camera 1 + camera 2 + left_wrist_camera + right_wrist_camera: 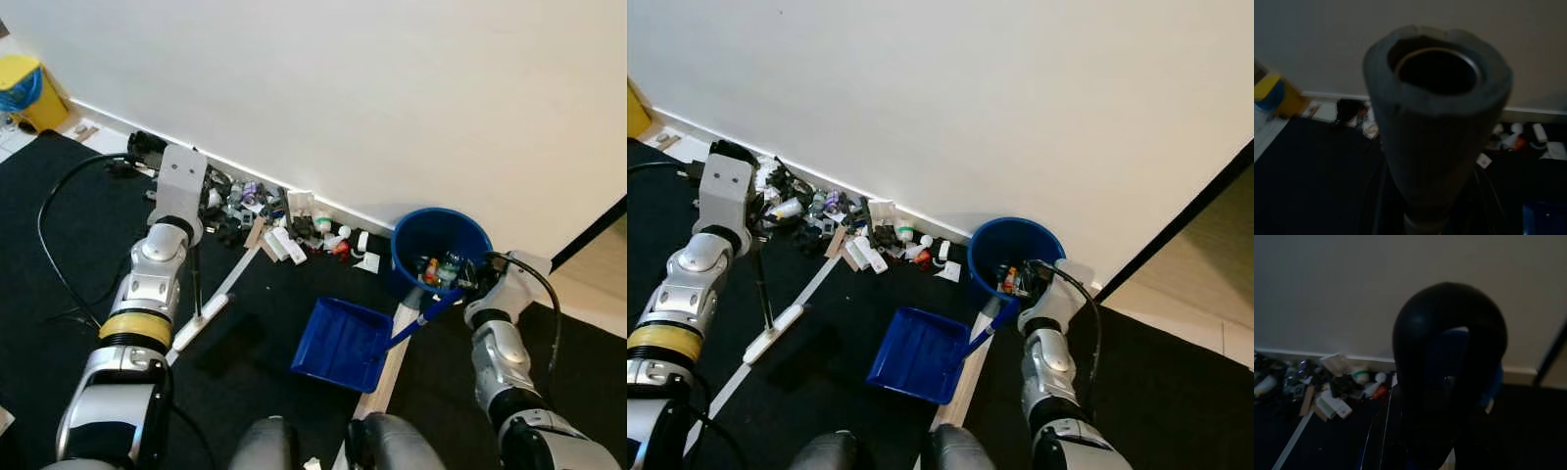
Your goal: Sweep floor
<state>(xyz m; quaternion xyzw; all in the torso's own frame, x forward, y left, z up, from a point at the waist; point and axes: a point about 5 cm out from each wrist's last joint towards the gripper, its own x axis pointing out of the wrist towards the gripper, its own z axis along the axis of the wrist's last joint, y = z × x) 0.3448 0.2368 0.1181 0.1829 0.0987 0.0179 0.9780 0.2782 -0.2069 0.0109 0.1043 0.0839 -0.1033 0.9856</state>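
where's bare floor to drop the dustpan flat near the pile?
Bare dark floor between the broom head and the blue dustpan, and left of the broom out to the black cable. Crowded: the litter pile along the wall, up to the blue bucket.

A plain white wall [392, 88] with a white baseboard [245, 168] meets a black carpet [59, 225].

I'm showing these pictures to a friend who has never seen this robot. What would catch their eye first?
Probably the heap of litter strewn along the foot of the white wall, bright against the black floor. Next, the blue dustpan lying on the floor below it, its handle leading up to the right gripper beside a blue bucket with rubbish inside. On the left, the left gripper holds a broom upright.
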